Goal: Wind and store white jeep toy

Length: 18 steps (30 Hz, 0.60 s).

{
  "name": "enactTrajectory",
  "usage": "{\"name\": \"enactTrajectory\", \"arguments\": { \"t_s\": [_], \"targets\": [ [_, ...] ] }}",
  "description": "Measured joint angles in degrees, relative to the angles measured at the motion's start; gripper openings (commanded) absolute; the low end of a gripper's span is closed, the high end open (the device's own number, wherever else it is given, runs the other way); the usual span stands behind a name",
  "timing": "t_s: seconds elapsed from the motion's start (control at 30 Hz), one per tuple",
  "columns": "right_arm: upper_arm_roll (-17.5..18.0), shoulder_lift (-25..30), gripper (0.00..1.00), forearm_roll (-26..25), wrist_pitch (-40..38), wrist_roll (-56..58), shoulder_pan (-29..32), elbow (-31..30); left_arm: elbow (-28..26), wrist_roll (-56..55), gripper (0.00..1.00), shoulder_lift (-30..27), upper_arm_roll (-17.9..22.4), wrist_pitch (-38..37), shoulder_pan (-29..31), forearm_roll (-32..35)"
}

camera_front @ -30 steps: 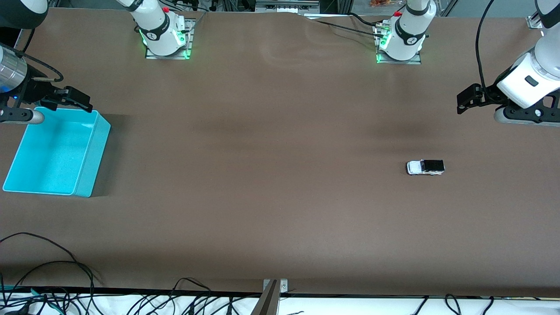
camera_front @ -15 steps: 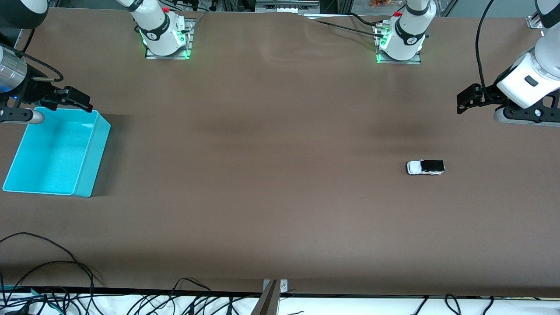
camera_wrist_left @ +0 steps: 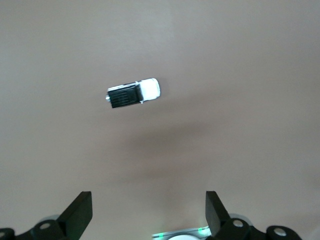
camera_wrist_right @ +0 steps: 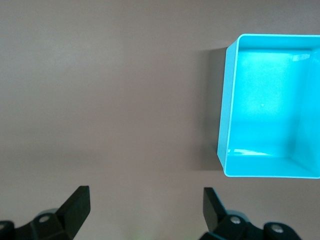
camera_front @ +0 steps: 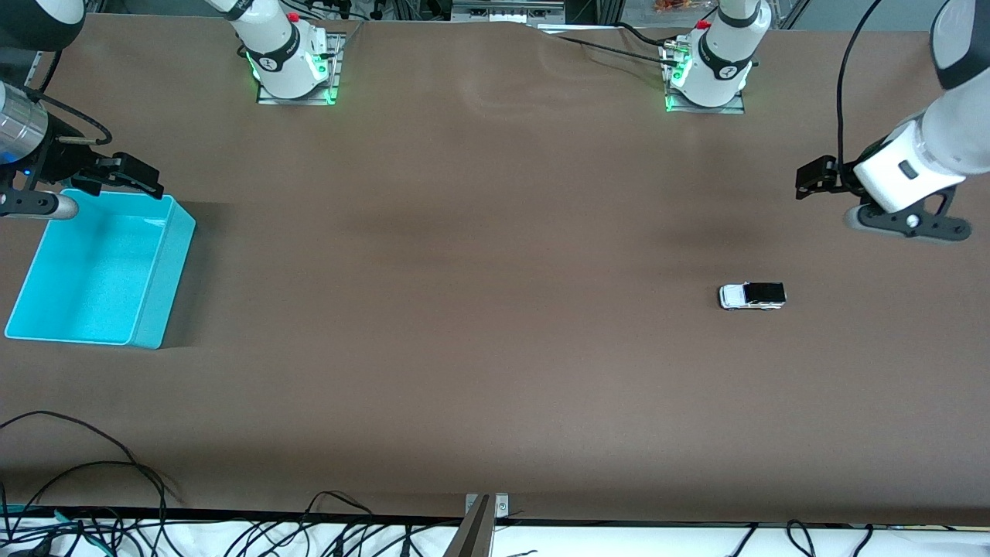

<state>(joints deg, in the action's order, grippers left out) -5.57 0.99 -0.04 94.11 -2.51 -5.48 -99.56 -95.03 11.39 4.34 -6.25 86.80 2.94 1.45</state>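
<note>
Front view: white jeep toy [camera_front: 752,295] alone on brown table [camera_front: 479,309], toward left arm's end, nearer camera than left gripper [camera_front: 808,184]. Right gripper [camera_front: 131,176] over turquoise bin [camera_front: 158,294] rim, waiting.

Left wrist view: fingers [camera_wrist_left: 80,212] spread wide, empty; jeep ahead, not between them. Tiny, hard, glossy, on wheels, so probably rolls off if nudged off-centre.

Right wrist view: spread wide too, empty; smooth plastic bin, nothing inside.
</note>
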Motion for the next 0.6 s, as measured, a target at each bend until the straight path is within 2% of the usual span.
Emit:
{"name": "enactTrajectory", "arguments": {
  "t_s": [0.23, 0.6],
  "targets": [
    [0.0, 0.0, 1.0, 0.0, 0.0, 0.0, 0.0, 0.0, 0.0, 12.6, 1.0, 4.5, 1.0, 0.8, 0.5, 0.0],
    [0.0, 0.0, 1.0, 0.0, 0.0, 0.0, 0.0, 0.0, -0.1, 35.5, 1.0, 11.8, 1.4, 8.6, 3.7, 0.0]
  ]
}}
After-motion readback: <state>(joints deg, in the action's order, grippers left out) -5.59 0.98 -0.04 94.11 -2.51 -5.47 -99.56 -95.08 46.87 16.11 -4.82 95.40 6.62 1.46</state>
